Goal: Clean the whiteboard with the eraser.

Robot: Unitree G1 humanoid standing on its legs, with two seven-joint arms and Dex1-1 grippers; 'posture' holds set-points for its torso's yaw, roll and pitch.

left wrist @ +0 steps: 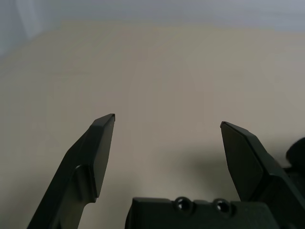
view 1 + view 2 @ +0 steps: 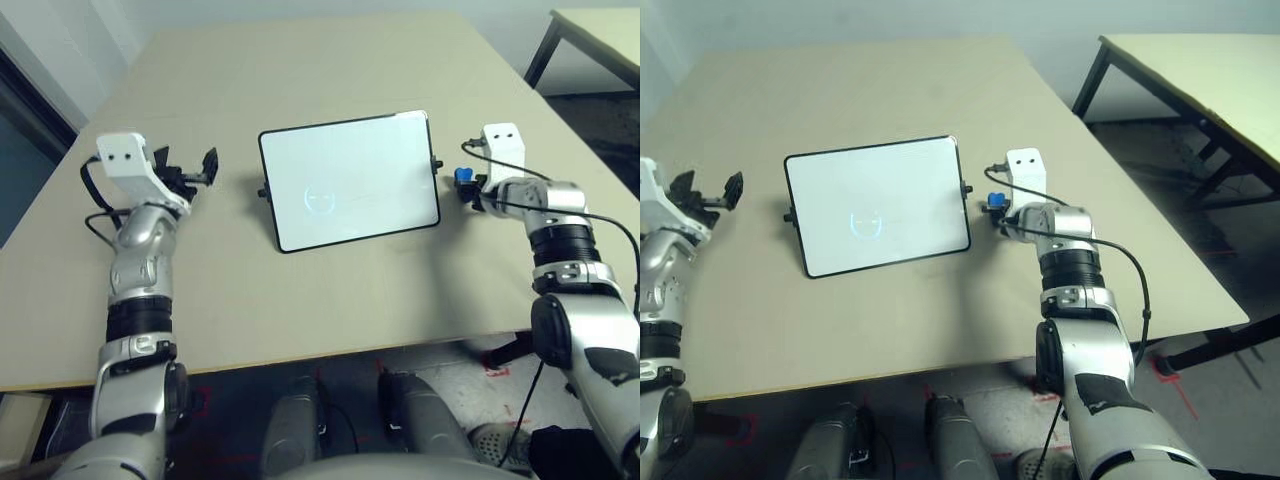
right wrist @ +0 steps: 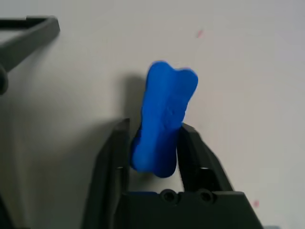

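In the left eye view, the whiteboard (image 2: 375, 160) is seen on the table (image 2: 300, 320), and a faint drawing (image 2: 320, 200) is left at about eight o'clock of its centre. The eraser (image 2: 463, 174) is held at three o'clock of the board, just beside it, by the right gripper (image 2: 468, 187); the left gripper (image 2: 187, 163) is placed at nine o'clock, its fingers apart and nothing between them. In the right eye view, the right-side knob (image 2: 968, 188) is seen between board and eraser; if the arm is moved low towards nine o'clock, this knob may be struck and the board may be pushed or turned, because it is held by no gripper. In the left wrist view, the spread fingers are shown over the table. In the right wrist view, the eraser is clamped between the two fingers, with its far end sticking out; if it is pressed too hard there, it may be twisted or lost from the grip.
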